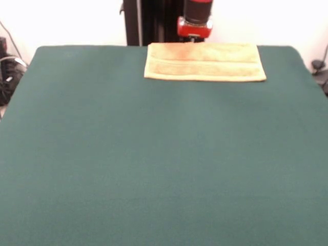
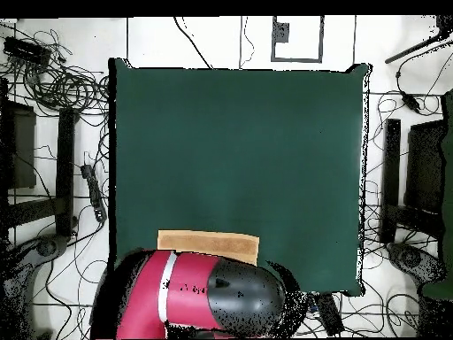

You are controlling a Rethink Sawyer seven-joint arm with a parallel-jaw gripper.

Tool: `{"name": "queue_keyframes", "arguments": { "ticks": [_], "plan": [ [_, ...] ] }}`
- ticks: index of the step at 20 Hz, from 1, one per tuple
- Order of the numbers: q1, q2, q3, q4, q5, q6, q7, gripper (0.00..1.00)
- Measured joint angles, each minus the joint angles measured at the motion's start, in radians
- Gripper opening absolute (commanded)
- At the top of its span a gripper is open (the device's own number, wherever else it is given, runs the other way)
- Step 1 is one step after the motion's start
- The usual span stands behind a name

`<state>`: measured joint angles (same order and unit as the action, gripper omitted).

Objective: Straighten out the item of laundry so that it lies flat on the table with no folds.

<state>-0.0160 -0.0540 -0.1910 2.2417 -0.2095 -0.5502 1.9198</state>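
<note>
A dark green table [image 1: 154, 164] fills the scene, bare but for one thing at the robot's edge. The gripper [image 1: 194, 36] hangs at that edge; whether it is open or closed cannot be told. Just beneath and in front of it lies the towel [image 1: 205, 62], seemingly flat. Any further pull risks dragging it off the edge nearby.

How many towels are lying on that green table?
1. A single orange-tan towel lies at the table's edge nearest the robot. In the overhead view the arm covers part of it, so anything beneath stays hidden.
</note>
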Motion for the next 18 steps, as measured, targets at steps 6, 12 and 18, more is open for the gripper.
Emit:
{"name": "queue_keyframes", "arguments": {
  "ticks": [6,12,18],
  "plan": [
    [0.031,-0.010,-0.027,0.000,-0.046,-0.026,0.000,1.00],
    [0.054,-0.026,-0.057,0.001,-0.081,-0.037,0.000,1.00],
    [0.057,-0.043,-0.063,0.001,-0.098,-0.037,0.000,1.00]
  ]
}}
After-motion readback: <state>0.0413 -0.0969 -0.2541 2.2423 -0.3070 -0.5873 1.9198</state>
